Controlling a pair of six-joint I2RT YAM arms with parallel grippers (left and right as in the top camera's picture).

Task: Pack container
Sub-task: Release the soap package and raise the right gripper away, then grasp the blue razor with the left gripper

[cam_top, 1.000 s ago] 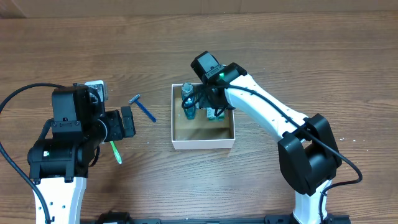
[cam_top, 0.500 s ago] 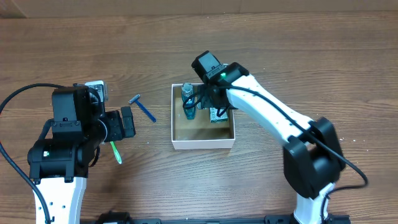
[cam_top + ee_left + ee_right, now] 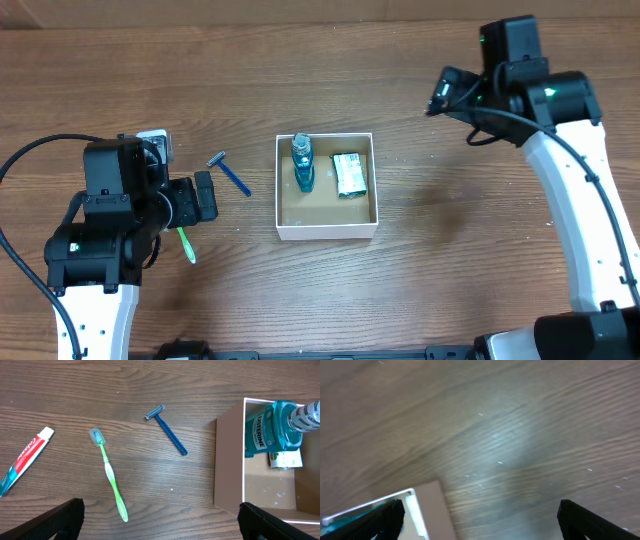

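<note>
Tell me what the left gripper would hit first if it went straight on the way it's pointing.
Probably bare table: the open left gripper points down at wood between the green toothbrush and the container. Neither seems to lie in its line, though depth is unclear.

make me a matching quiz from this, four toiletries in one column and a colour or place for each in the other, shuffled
1. razor
2. toothbrush
3. mouthwash bottle
4. toothpaste tube

a. red and white
b. inside the box
c. dark blue, outside the box
d. green

Pairs: 1-c, 2-d, 3-b, 4-a
</note>
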